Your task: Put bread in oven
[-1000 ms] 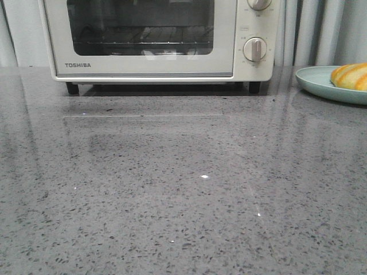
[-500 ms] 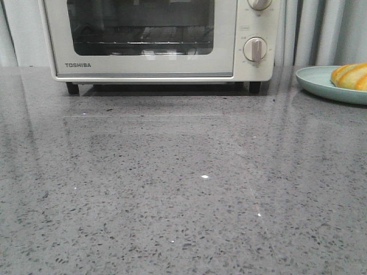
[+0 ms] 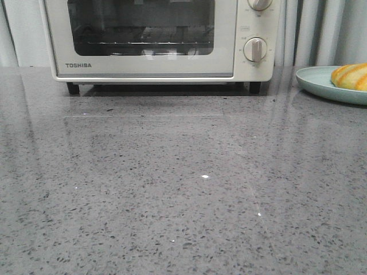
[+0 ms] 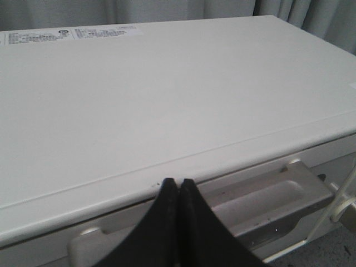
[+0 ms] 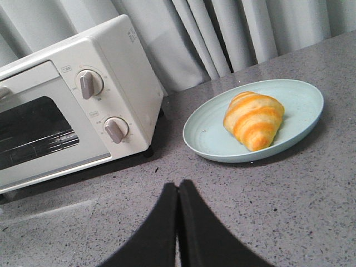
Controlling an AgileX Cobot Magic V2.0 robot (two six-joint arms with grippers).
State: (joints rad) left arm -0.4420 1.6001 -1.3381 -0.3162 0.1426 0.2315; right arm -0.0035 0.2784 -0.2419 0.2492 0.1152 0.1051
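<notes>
— Where is the bread (image 5: 254, 119)?
— On a pale green plate (image 5: 300, 100), right of the closed oven (image 3: 155, 40) on the grey desk (image 3: 172, 189).
— The pincers?
— Left pincer (image 4: 177, 183) pressed together, empty, above the oven's door handle (image 4: 267, 203); right pincer (image 5: 178, 186) likewise closed, empty.

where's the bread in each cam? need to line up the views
Front view: the bread lies at the far right edge, cut off by the frame, on the pale green plate, right of the oven.
Left wrist view: not in it; only the oven top and door handle show.
Right wrist view: the bread lies whole on the plate, beside the oven's knob end.
Shared landmark: the oven, in all three views.
</notes>
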